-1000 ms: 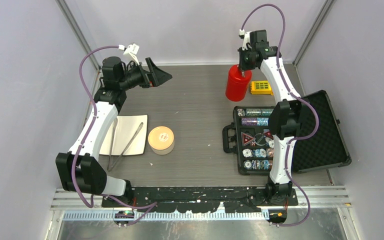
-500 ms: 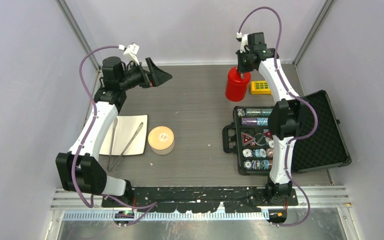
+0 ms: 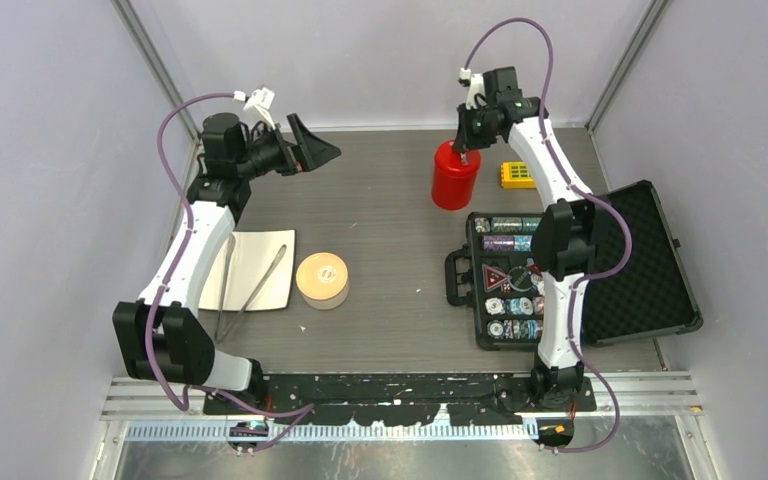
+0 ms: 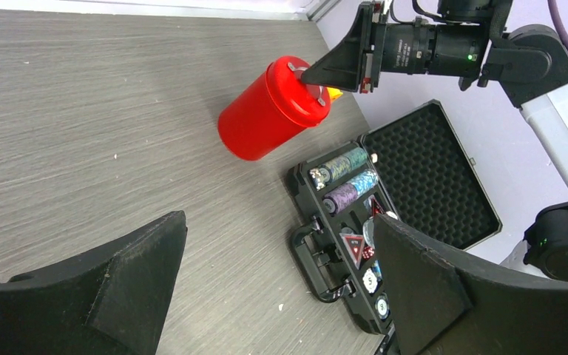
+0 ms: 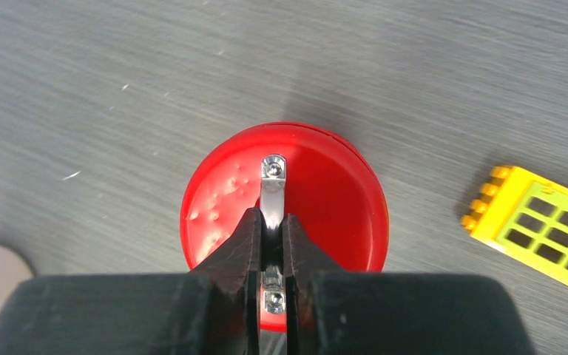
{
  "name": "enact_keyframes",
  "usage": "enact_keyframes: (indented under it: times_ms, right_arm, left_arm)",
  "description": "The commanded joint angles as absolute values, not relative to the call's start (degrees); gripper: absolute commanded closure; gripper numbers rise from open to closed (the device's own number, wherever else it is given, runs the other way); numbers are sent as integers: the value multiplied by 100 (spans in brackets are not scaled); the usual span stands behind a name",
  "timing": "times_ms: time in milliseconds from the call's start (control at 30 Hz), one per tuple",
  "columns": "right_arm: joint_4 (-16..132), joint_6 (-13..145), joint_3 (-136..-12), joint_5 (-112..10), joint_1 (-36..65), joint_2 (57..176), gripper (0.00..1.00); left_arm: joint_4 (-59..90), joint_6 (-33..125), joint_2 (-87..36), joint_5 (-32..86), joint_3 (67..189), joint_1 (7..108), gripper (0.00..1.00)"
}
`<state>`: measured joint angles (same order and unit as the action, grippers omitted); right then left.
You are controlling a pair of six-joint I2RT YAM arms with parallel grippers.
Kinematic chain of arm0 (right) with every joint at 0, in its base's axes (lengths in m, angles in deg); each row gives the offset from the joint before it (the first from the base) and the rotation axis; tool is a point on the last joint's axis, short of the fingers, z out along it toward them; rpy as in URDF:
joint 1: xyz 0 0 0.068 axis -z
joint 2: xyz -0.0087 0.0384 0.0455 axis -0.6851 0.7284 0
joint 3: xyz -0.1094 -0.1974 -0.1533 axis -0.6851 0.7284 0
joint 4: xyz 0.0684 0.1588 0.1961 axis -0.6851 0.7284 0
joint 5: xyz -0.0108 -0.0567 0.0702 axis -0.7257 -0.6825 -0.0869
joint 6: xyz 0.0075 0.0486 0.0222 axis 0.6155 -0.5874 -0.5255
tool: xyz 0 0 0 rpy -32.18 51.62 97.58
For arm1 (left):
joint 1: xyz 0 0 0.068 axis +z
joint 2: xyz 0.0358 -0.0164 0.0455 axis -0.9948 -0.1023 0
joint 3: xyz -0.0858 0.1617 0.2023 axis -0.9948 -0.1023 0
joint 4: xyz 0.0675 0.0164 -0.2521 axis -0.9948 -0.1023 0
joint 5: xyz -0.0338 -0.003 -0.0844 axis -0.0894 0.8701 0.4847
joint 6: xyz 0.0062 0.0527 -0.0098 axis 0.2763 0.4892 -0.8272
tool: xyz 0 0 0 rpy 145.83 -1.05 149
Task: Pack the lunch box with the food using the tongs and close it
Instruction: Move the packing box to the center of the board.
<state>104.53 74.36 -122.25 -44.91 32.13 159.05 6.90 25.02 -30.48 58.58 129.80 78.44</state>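
Observation:
The lunch box point(image 3: 322, 281) is a small round tin with its tan lid on top, standing left of the table's centre. The silver tongs point(image 3: 258, 288) lie across a white square plate point(image 3: 265, 262) beside it. No food shows in any view. My left gripper point(image 3: 312, 150) point(image 4: 279, 222) hovers open and empty over the far left of the table. At the back, my right gripper point(image 3: 460, 150) point(image 5: 271, 222) is shut on the metal handle point(image 5: 272, 194) of a red canister point(image 3: 453, 180) point(image 4: 270, 109) point(image 5: 318, 200).
An open black case of poker chips point(image 3: 505, 285) point(image 4: 344, 222) lies at the right, its foam-lined lid point(image 3: 645, 265) folded out toward the right wall. A yellow block point(image 3: 518, 175) point(image 5: 540, 229) sits just right of the canister. Walls enclose the table on three sides.
My right gripper has carried the red canister a short way left, away from the yellow block. The left arm has barely moved.

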Motion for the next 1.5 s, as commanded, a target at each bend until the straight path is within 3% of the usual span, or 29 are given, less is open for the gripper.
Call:
enact_keyframes:
  times_ms: [0, 767, 1100, 1300, 1467]
  right_arm:
    - [10695, 7177, -12471, -3887, 2893, 15680, 100]
    - [9875, 7448, -9521, -3234, 695, 13581, 100]
    - [9796, 7651, -8869, -3096, -23, 13164, 99]
    - [9791, 7696, -8712, -3217, -48, 12932, 75]
    - [9833, 7985, -8661, -3375, -99, 12682, 67]
  left_arm:
    - [932, 2393, -3090, 5990, 13092, 7931, 0]
    - [110, 2519, -3000, 5794, 12996, 8630, 0]
    - [-715, 3013, -2607, 5798, 12824, 9044, 0]
    - [-1243, 3474, -2364, 5730, 12777, 9085, 0]
    - [-1450, 3678, -2274, 5609, 12775, 9084, 0]
